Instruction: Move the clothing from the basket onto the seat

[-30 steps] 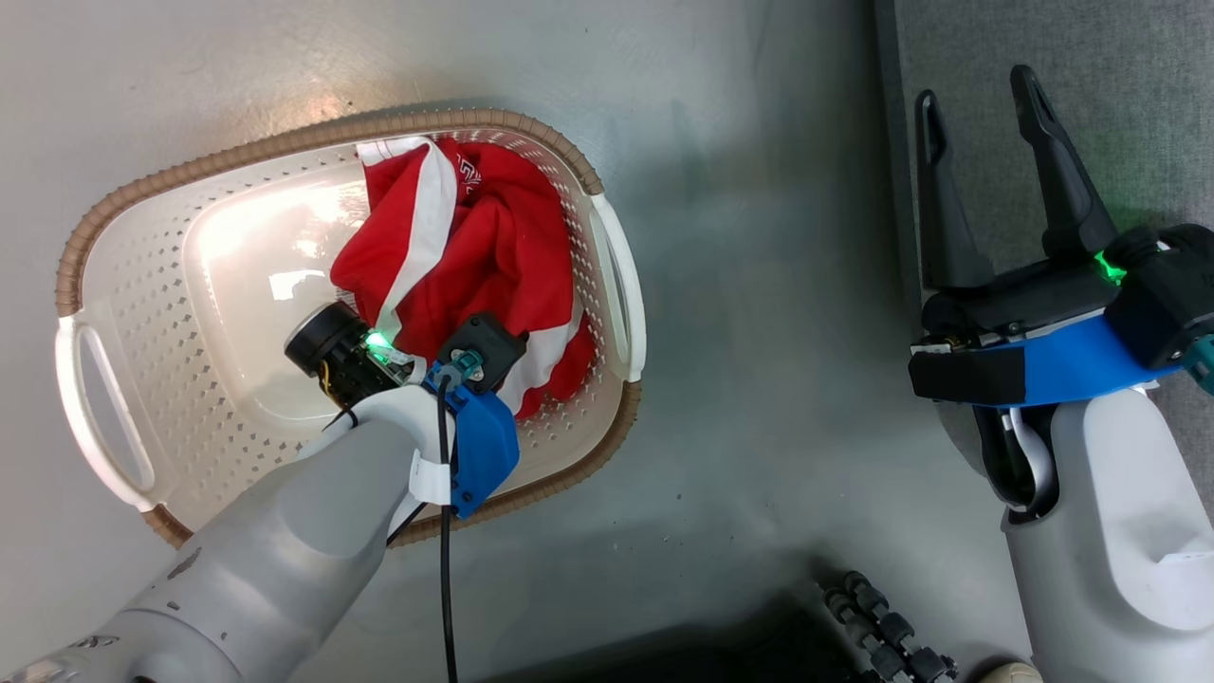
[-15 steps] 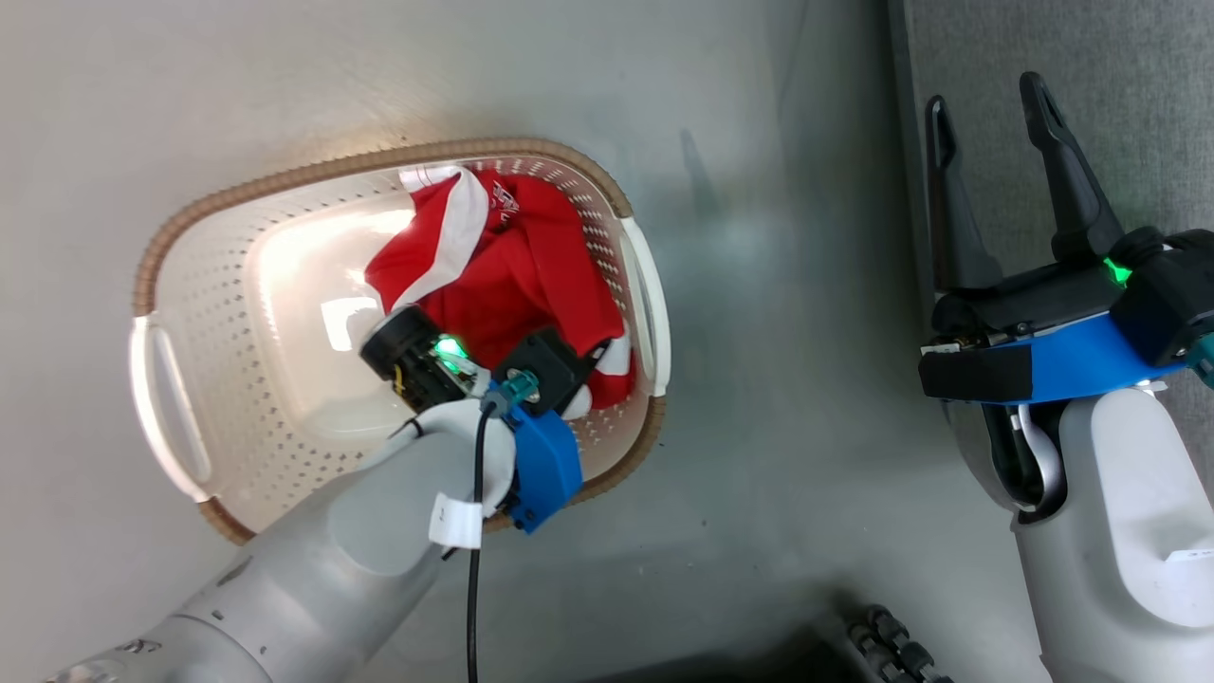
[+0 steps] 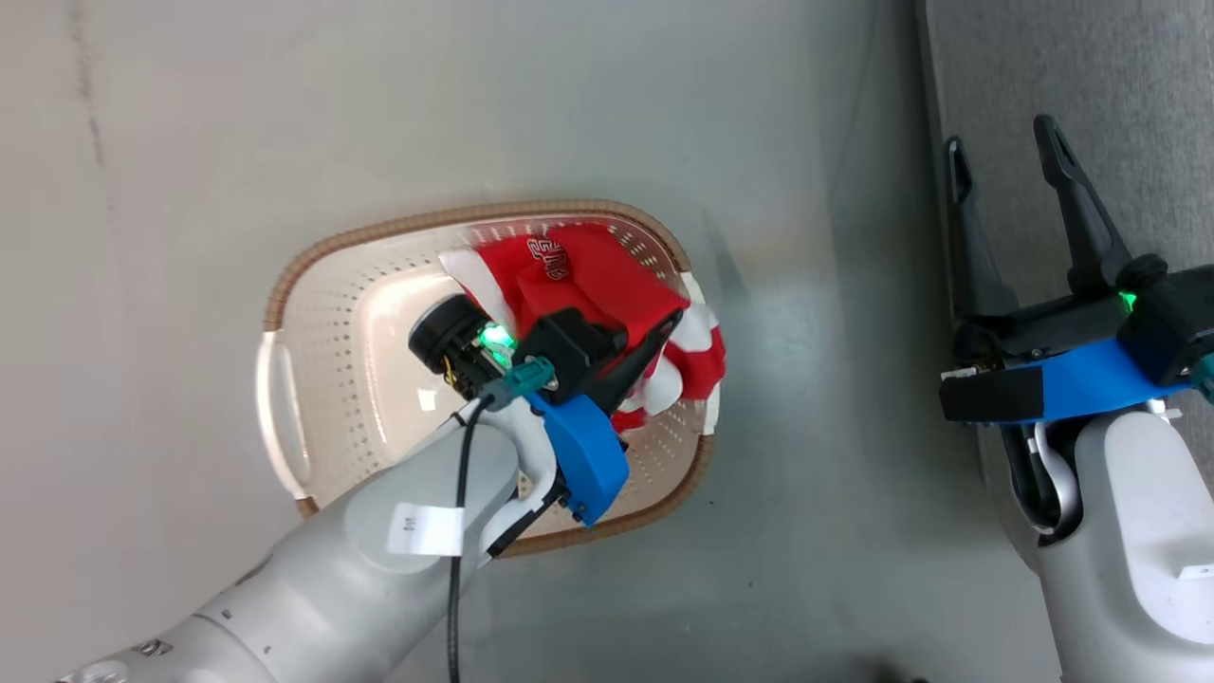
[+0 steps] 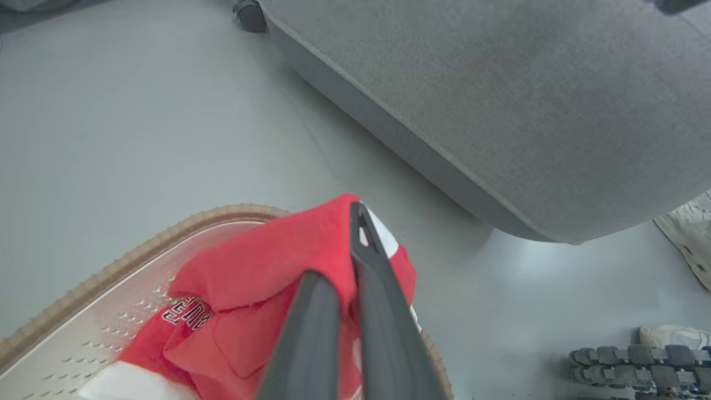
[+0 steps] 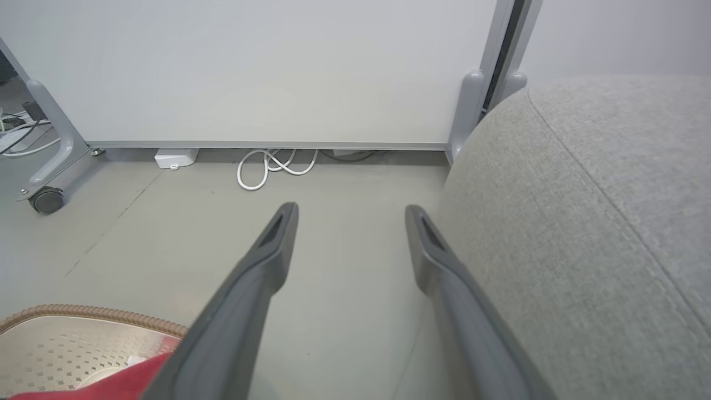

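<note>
- Head view: left gripper [image 3: 664, 334] is down at the right end of the basket [image 3: 351, 379], jaws pinched shut on a fold of the clothing [image 3: 597, 275].
- The red and white stuff is bunched at that end, and the gripped part sits above the rim. A striped bit hangs over the right rim.
- Left wrist view shows it closer: both fingers pressed together with red cloth wrapped round them. There's lettering on the fabric lower down, but it's too small for me to read.
- Can't really tell if it's one garment or a couple tangled together.
- Rest of the basket is bare, and it stands on the floor [image 3: 474, 95].
- The seat [image 3: 1091, 76] is off to the right, with a strip of floor between it and the basket.
- Right gripper [image 3: 999, 133] is spread wide with nothing in it, hanging by the seat's near edge.
</note>
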Controlling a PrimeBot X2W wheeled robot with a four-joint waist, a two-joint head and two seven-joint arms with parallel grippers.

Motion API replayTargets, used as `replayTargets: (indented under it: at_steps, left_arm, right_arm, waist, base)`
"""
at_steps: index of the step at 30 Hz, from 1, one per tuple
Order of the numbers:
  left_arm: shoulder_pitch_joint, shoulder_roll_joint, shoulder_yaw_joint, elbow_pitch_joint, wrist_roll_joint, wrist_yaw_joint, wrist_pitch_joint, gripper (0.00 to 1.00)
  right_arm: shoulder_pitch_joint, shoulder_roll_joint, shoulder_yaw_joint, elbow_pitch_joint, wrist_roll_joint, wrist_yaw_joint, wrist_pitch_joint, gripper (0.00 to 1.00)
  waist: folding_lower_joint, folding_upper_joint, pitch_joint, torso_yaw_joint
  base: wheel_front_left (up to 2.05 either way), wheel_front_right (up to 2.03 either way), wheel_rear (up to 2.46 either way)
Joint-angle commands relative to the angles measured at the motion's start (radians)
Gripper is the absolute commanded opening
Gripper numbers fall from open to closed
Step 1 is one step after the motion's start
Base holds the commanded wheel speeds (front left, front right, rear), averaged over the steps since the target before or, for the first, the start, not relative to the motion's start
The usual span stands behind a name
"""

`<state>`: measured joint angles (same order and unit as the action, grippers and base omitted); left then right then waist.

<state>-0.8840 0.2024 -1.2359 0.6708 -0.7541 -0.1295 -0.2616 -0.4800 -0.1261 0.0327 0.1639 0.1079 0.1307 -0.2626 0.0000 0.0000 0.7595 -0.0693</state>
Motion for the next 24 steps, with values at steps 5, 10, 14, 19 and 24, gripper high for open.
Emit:
replayTargets:
  at_steps: [5, 10, 14, 19, 24]
  left_arm:
    - [0.043, 0.016, 0.082, -0.089, 0.054, -0.001, -0.005, 0.00]
    - [0.092, 0.020, 0.161, -0.173, 0.116, -0.001, -0.005, 0.00]
    - [0.127, 0.025, 0.221, -0.229, 0.163, -0.001, -0.005, 0.00]
    - [0.161, 0.031, 0.286, -0.286, 0.216, -0.001, -0.005, 0.00]
    - [0.182, 0.034, 0.335, -0.342, 0.256, -0.001, -0.005, 0.00]
  right_arm:
    - [0.032, -0.008, -0.003, 0.013, -0.003, 0.000, -0.003, 1.00]
    - [0.057, -0.016, -0.004, 0.030, 0.005, 0.000, -0.003, 1.00]
    - [0.078, -0.019, -0.005, 0.042, 0.009, 0.000, -0.004, 1.00]
    - [0.109, -0.018, -0.006, 0.058, 0.012, 0.000, -0.003, 1.00]
    - [0.140, -0.012, -0.007, 0.071, 0.018, 0.000, -0.004, 1.00]
  waist:
    - [0.0000, 0.0000, -0.082, 0.047]
    - [0.0000, 0.0000, -0.146, 0.066]
    - [0.0000, 0.0000, -0.199, 0.075]
    - [0.0000, 0.0000, -0.263, 0.081]
    - [0.0000, 0.0000, -0.325, 0.084]
  base:
    - [0.00, 0.00, 0.00]
    - [0.00, 0.00, 0.00]
    - [0.00, 0.00, 0.00]
    - [0.00, 0.00, 0.00]
    - [0.00, 0.00, 0.00]
